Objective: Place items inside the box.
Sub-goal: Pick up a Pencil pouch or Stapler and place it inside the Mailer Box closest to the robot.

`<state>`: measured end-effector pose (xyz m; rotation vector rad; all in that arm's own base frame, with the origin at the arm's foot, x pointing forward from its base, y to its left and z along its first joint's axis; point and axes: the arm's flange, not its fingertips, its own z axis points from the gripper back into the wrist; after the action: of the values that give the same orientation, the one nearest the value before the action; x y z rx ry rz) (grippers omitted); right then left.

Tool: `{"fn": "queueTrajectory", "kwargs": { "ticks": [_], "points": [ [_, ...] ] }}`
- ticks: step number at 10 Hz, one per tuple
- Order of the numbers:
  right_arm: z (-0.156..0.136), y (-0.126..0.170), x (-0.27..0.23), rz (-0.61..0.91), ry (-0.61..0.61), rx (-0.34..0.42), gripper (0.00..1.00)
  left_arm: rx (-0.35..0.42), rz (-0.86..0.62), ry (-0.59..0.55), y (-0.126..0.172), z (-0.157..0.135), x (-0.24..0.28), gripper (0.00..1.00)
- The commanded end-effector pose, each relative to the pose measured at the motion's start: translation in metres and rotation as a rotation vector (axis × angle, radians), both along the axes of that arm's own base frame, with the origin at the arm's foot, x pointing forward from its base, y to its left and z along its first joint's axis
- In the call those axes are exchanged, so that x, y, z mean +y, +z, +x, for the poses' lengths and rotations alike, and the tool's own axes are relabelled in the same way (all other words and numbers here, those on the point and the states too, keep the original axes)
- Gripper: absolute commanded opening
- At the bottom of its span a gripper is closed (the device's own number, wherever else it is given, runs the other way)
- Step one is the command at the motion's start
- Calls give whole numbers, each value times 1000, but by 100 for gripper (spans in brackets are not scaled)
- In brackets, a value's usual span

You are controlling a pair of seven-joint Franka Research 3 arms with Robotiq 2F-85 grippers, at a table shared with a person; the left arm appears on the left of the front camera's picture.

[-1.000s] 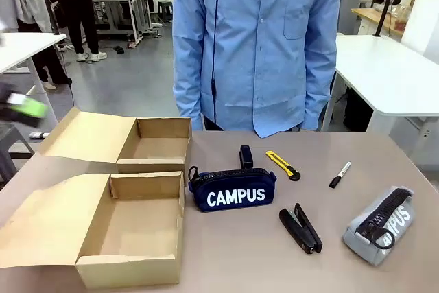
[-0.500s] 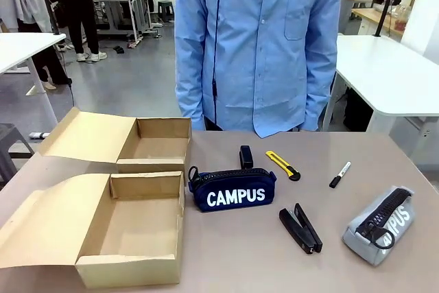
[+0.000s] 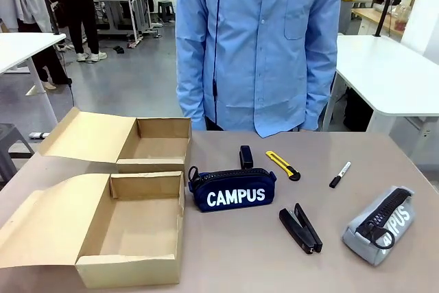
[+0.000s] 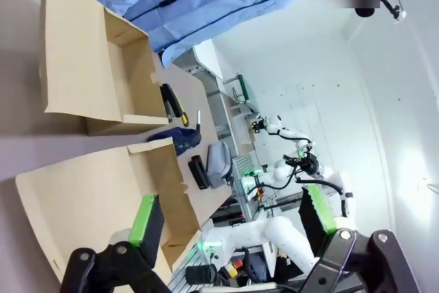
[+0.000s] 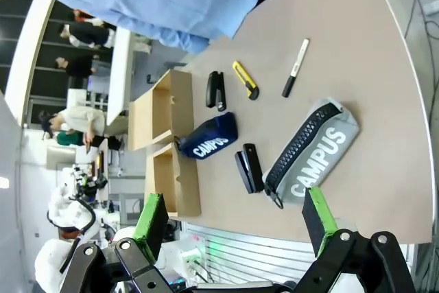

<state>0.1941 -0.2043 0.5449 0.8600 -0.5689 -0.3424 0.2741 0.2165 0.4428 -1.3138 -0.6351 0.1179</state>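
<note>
Front view: everything is laid out on the table (image 3: pixel 240 262), and a person in a blue shirt (image 3: pixel 257 46) stands at the far edge.
Near box (image 3: pixel 182 219): open cardboard at the near-left corner, lid flap thrown out to the left, bare floor showing.
Far box (image 3: pixel 164 123): a second open one just behind it along the left side, flap out the same way.
Navy zip pouch (image 3: pixel 233 189): mid-table, just beside the near box's far-right corner, white "CAMPUS" facing the robot.
Small black block (image 3: pixel 245 156): right behind the navy pouch, toward the far edge.
Utility knife (image 3: pixel 282 165): yellow and black, lying on a slant just right of the block.
Marker (image 3: pixel 339 174): farther right again, well apart from the knife.
Black stapler (image 3: pixel 300 228): between the two pouches, toward the near edge, lying at an angle.
Grey zip pouch (image 3: pixel 381 226): over by the right edge toward the near-right corner, tilted, zip on top.
Left gripper (image 4: pixel 231 215): left wrist view has it up in the air with green pads spread wide, both boxes below it.
Right gripper (image 5: pixel 234 215): right wrist view shows it just as wide, high over the near-right corner, grey pouch beneath.
</note>
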Motion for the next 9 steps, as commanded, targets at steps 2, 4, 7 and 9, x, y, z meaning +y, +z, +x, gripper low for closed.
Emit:
{"fn": "queueTrajectory", "kwargs": {
  "ticks": [2,4,7,9],
  "points": [
    [-3,-3,-5,8,8,-32,100,-21,17,-9,-4,-2,1,100],
    [-3,-3,-5,8,8,-32,100,-21,17,-9,-4,-2,1,100],
    [-4,-3,-4,-1,-8,1,100,-21,17,-9,-4,-2,1,100],
    [14,-14,45,-81,185,18,100,-21,17,-9,-4,-2,1,100]
  ]
}}
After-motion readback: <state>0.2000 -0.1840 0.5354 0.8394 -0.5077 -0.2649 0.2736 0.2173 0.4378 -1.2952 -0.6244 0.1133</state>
